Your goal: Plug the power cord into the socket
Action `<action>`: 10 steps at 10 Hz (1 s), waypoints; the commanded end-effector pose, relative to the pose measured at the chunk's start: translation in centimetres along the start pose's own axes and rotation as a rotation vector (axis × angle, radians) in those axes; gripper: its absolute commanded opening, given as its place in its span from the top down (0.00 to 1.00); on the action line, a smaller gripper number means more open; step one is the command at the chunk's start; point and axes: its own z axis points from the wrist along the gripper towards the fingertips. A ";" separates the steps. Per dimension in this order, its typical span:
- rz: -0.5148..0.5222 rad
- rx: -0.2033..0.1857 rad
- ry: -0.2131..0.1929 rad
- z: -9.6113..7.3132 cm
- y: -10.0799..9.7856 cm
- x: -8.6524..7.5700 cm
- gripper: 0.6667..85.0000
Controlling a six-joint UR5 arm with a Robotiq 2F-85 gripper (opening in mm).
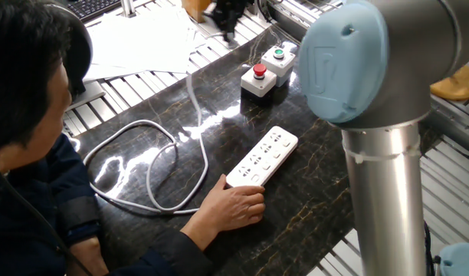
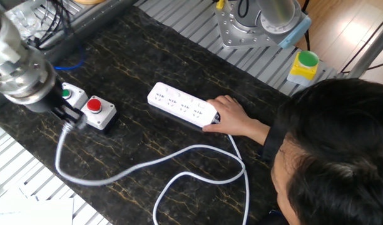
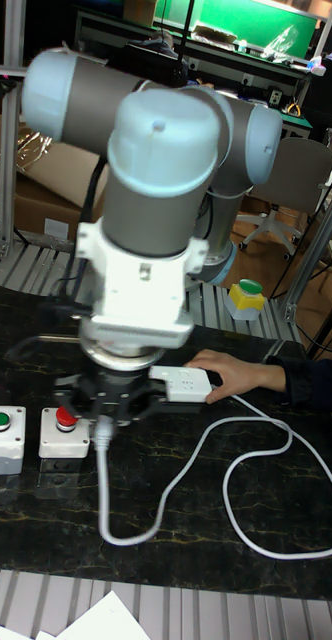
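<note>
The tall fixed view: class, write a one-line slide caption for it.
Gripper lifts the power cord by its plug end while a person's hand steadies the socket beside two button boxes.

Bright, even overhead light, and the glossy black marbled tabletop (image 1: 219,123) throws white glare patches beside the thin white looping power cord (image 1: 154,165). The dark two-finger gripper (image 1: 223,14) smears with motion blur. In the tall fixed view the background goes dim, apart from a glowing green screen (image 3: 251,25).

The gripper (image 1: 223,15) is a motion-blurred smear — its jaws unreadable — and the plug of the power cord (image 2: 148,164) is hidden inside it.
</note>
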 end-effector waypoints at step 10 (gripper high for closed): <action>-0.086 0.038 -0.132 -0.7 0.4 -3.9 0.99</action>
